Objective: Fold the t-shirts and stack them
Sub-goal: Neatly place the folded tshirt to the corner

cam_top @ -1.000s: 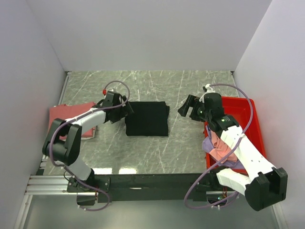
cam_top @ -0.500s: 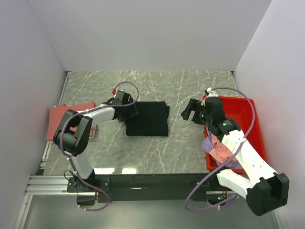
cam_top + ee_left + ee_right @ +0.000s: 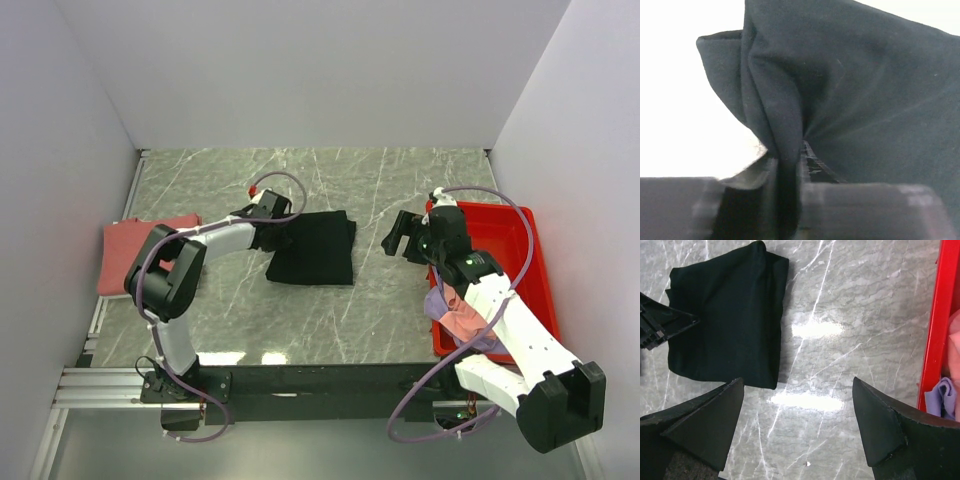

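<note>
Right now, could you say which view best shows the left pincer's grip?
Left wrist: a ridge of the black t-shirt is pinched in the left pincer. Top external shows only the pincer at the shirt's edge; right wrist, just its tip.

The folded black cloth t-shirt (image 3: 312, 248) is matt, a fine, soft knit that gathers in smooth creases. The grey marbled tabletop (image 3: 380, 190) under it is smooth and glossy, with white glare from the lights on it. The red plastic bin (image 3: 503, 238) has smooth, slightly shiny walls. The pink cloth shirt (image 3: 460, 322) and lavender cloth shirt (image 3: 945, 395) in it look soft and matt, as does the salmon-red cloth shirt (image 3: 125, 245). The fingers (image 3: 705, 425) of the right gripper (image 3: 797, 382) are matt black plastic, faintly grainy. The white plastic arm shells (image 3: 515, 325) are smooth with a low sheen. The ribbed metal rail (image 3: 100, 383) is bare and silvery.
</note>
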Robot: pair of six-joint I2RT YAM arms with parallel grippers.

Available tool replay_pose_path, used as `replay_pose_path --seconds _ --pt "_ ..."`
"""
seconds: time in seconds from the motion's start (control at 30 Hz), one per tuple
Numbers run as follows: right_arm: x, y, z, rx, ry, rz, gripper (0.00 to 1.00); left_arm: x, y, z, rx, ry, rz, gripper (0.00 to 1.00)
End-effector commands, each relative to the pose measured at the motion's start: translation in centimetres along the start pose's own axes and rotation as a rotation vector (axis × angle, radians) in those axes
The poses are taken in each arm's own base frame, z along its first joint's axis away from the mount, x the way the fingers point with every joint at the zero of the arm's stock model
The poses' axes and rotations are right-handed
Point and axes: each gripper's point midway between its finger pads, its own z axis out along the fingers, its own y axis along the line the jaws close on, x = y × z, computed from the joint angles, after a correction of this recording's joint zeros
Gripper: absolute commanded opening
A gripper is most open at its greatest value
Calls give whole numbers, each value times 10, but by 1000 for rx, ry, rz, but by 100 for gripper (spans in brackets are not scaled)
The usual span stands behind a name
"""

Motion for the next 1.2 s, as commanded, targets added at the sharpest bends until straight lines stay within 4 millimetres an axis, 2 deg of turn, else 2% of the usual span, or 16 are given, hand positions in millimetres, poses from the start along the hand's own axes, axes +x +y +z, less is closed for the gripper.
replay_pose_path --seconds 0.0,0.03,0.23,0.47,0.67,0.77,0.83,0.9,0.93,1.0,1.03,1.07,1.17 --pt "-9 -3 -2 13 -41 -17 95 5 12 2 -97 14 51 7" --pt "-9 -4 -2 19 -43 -16 95 2 15 2 -118 4 67 1" --pt "-7 -6 -1 21 -40 -24 95 -22 20 -6 -174 -62 192 1" --pt "-6 -6 0 21 -33 -29 95 -72 38 -45 -285 -219 418 1" --pt "-4 -7 2 29 -25 -36 95 -100 72 -81 -461 -313 595 1" --pt "-4 -8 3 29 -25 -36 95 -117 78 -97 -486 -362 655 1" --pt "-2 -9 4 36 -15 -37 95 -123 82 -104 -482 -342 739 1" --pt "-2 -13 5 57 -15 -36 95 -121 83 -108 -444 -290 809 1" --pt "0 -13 7 58 -6 -38 95 -126 91 -111 -471 -282 843 1" --pt "1 -15 8 67 -2 -38 95 -138 98 -117 -499 -275 849 1" --pt "2 -16 10 74 1 -38 95 -144 108 -119 -510 -255 837 1" --pt "2 -17 10 77 3 -40 96 -153 109 -124 -510 -259 824 1" --pt "1 -21 12 99 4 -39 95 -164 126 -137 -561 -232 815 1"
